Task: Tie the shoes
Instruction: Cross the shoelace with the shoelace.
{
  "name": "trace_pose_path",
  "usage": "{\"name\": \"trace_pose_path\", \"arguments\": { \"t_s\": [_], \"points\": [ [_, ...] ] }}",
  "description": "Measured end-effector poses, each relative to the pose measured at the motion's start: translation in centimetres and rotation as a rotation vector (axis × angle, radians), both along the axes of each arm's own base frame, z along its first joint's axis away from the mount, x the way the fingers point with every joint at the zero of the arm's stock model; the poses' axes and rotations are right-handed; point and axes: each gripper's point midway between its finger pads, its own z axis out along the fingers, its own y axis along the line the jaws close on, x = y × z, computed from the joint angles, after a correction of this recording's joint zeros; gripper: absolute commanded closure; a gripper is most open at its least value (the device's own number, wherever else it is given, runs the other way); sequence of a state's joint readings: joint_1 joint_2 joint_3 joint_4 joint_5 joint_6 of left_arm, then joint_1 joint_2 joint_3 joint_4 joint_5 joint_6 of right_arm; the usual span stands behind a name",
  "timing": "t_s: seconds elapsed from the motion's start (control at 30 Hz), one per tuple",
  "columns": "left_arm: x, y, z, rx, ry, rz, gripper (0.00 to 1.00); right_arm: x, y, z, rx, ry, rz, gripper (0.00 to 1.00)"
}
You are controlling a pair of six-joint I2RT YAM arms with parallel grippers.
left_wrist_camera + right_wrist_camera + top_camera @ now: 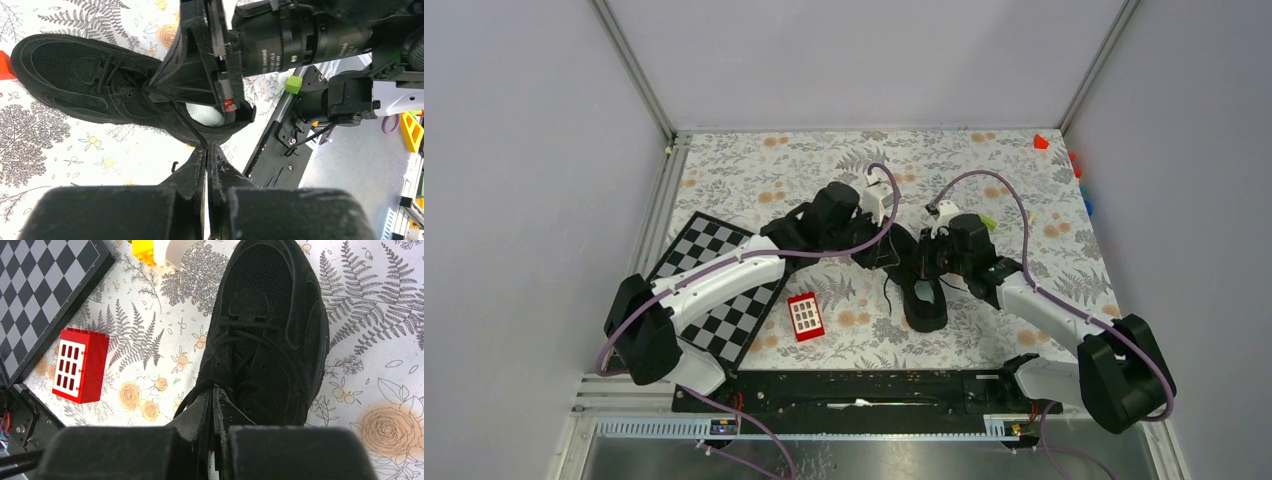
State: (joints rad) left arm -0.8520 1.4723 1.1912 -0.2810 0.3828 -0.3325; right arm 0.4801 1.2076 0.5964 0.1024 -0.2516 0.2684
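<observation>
Left pincer (207,148) and right pincer (214,389) pinch sneaker (65,70) laces (186,124).

One all-black low-top sneaker (272,310) stands upright on its sole, about the middle of the flower-patterned surface (380,355). Its heel is toward the near edge and its mesh toe points to the far side. The thin black laces (248,332) cross over the tongue and are not tied; one strand stretches tight away from the eyelets. Inside the opening shows the pale grey insole (202,114).
</observation>
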Motion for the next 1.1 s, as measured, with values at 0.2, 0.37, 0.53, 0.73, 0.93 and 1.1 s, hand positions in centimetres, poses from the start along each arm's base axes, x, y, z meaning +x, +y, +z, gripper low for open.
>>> {"name": "trace_pose_path", "arguments": {
  "t_s": [0.2,0.37,0.53,0.73,0.93,1.1],
  "points": [
    [-0.5,-0.1,0.2,-0.01,-0.002,-0.013,1.0,0.8,0.3,0.0,-0.001,-0.015,-0.008,1.0],
    [-1.1,0.3,0.0,-0.012,0.004,-0.02,1.0,2.1,1.0,0.7,0.083,-0.099,-0.04,1.0],
    [-1.8,1.0,-0.3,-0.008,0.009,-0.018,1.0,2.4,2.3,0.4,0.243,-0.11,-0.078,1.0],
    [-2.4,1.7,-1.3,0.003,0.026,-0.013,1.0,2.5,2.5,1.0,0.442,-0.149,-0.155,1.0],
    [-2.9,2.2,-2.4,0.02,0.041,-0.011,1.0,2.7,1.1,2.4,0.574,-0.225,-0.263,1.0],
    [-3.0,2.7,-3.5,0.044,0.053,-0.002,1.0,2.9,-0.7,3.8,0.629,-0.279,-0.364,1.0]
  ]
}}
